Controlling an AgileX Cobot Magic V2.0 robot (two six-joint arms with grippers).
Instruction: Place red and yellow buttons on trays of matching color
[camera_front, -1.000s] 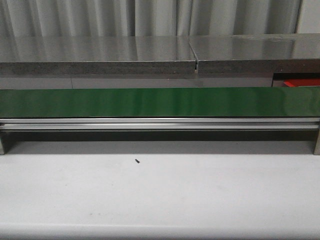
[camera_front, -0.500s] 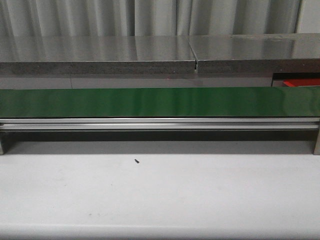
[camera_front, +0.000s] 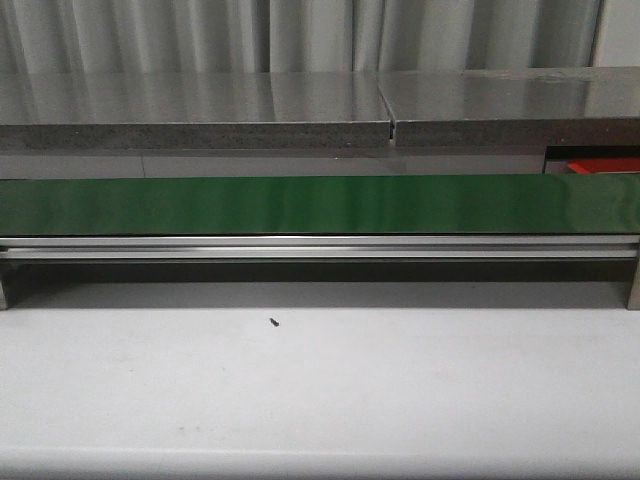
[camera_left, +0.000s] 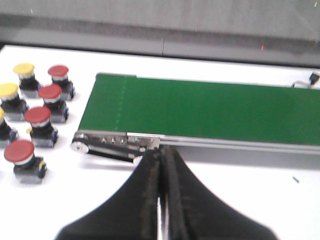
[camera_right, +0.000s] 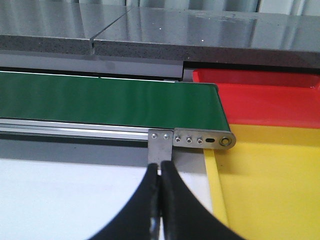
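Green belt bare in front | left wrist: buttons, fingers pressed together | right wrist: trays, fingers pressed together

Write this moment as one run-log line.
left claw shut, empty | right claw shut, empty | buttons beside belt | trays empty

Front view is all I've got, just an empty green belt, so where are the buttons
Observer: Beside the belt's left end, on the white table; the red buttons and yellow buttons show only in the left wrist view.
Operator: And the trays?
Observer: At the belt's right end. The red tray sits farther back, the yellow tray nearer the robot.
Operator: Holding anything?
Observer: No. The left gripper and right gripper are both shut and hold nothing.
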